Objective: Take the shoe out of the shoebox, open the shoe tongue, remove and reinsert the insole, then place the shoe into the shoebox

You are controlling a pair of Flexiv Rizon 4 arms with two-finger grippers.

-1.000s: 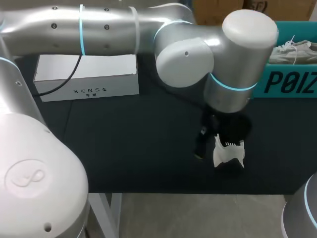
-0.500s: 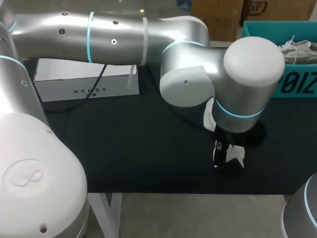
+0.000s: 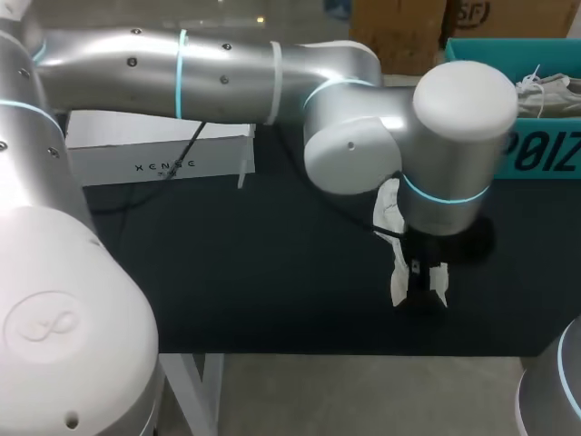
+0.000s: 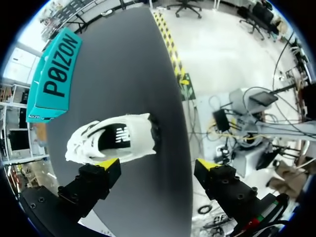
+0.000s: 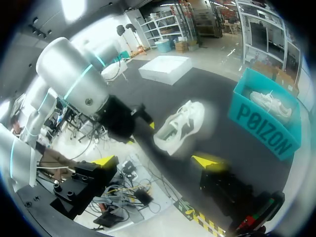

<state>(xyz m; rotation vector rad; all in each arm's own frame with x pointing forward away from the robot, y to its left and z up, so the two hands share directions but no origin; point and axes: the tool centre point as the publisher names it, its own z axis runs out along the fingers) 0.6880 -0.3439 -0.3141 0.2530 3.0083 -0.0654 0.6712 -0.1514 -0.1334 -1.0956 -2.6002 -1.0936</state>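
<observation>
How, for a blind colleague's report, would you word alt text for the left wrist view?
A white shoe sits on the black table just ahead of the open, empty left gripper, near one yellow fingertip. A teal shoebox stands beyond it.

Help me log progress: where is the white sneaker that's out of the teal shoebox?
Head view: the white sneaker lies on the black table, right of centre near the front edge, below the left gripper, with the teal shoebox behind it.
</observation>
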